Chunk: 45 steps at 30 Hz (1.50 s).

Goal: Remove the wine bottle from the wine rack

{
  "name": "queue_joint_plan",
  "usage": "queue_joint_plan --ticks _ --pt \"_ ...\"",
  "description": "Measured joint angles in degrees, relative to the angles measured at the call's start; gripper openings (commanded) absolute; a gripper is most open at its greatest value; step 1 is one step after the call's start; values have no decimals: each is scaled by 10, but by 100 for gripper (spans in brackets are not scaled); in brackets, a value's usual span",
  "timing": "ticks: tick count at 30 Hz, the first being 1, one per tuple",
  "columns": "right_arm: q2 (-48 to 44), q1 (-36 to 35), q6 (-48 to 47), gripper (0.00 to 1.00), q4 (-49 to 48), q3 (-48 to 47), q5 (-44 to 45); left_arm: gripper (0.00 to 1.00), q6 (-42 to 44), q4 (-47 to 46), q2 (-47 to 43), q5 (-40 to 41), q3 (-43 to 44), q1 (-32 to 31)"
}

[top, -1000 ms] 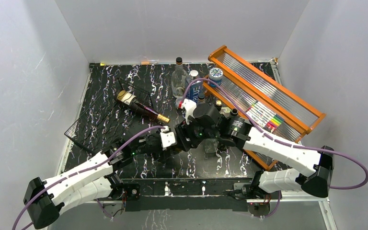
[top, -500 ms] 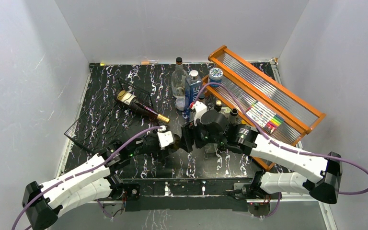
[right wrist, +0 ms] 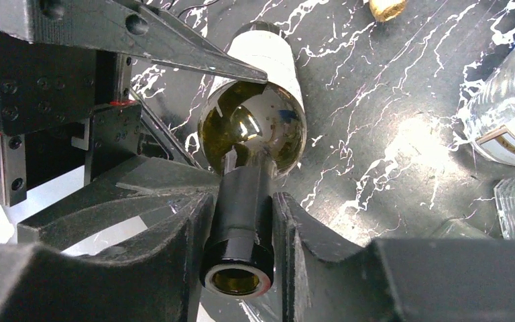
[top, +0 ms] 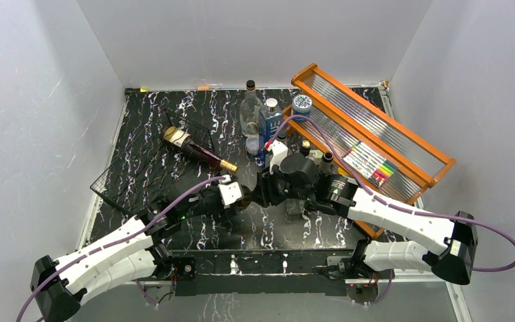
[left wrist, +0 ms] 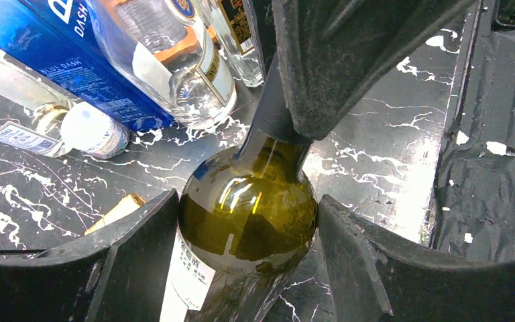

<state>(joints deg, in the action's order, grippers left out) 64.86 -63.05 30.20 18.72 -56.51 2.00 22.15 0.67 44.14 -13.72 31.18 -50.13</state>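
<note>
An olive-green wine bottle (left wrist: 248,218) with a white label is held over the black marbled table, in front of the wine rack (top: 117,176), a low black wire frame at the left. My left gripper (left wrist: 245,201) is shut on the bottle's shoulder, one finger on each side. My right gripper (right wrist: 241,221) is shut on the bottle's dark neck (right wrist: 240,201), just behind the open mouth. In the top view the two grippers (top: 238,194) (top: 263,190) meet at the table's middle and hide most of the bottle. A dark bottle with a gold top (top: 198,151) lies on the rack.
An orange wood-framed shelf (top: 375,144) with coloured markers (top: 377,166) lies slanted at the right. Clear glass bottles (top: 250,111) and a blue carton (top: 270,124) stand at the back centre, close beyond the grippers. A small clear bottle (left wrist: 74,127) lies beside them.
The right gripper closed its open fingers on the bottle's neck. The left gripper kept its hold on the bottle and shifted slightly.
</note>
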Motion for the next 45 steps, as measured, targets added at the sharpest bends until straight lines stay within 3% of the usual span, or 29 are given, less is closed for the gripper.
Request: queue_joint_plan --ticks 5,10,13,14,15,17,18,22,29,39,45 --pt "1 0 2 56 -5 1 2 29 -1 2 -4 3 0 0" --pt "5 -1 2 47 -9 2 1 28 -2 -1 -4 6 -1 0" --pt "5 0 2 32 -9 2 5 31 -3 -1 -5 7 -1 0" --pt "5 0 1 27 -9 3 9 37 -4 -1 -5 8 -1 0" --pt "5 0 2 23 -9 4 9 52 -5 0 -5 8 -1 0" --pt "5 0 1 16 -9 5 9 94 -5 0 -5 9 -1 0" --pt "4 0 0 12 -9 5 10 98 -7 0 -5 10 -1 0" --pt "4 -1 -8 4 4 -1 13 98 -21 -20 -12 28 -1 0" --pt "12 -2 -57 0 107 -76 42 98 -67 -38 -15 61 6 -3" --pt "61 1 -119 0 285 -215 81 98 -125 33 57 139 100 -3" --pt "99 0 -139 0 386 -300 83 98 -144 108 148 153 183 -2"
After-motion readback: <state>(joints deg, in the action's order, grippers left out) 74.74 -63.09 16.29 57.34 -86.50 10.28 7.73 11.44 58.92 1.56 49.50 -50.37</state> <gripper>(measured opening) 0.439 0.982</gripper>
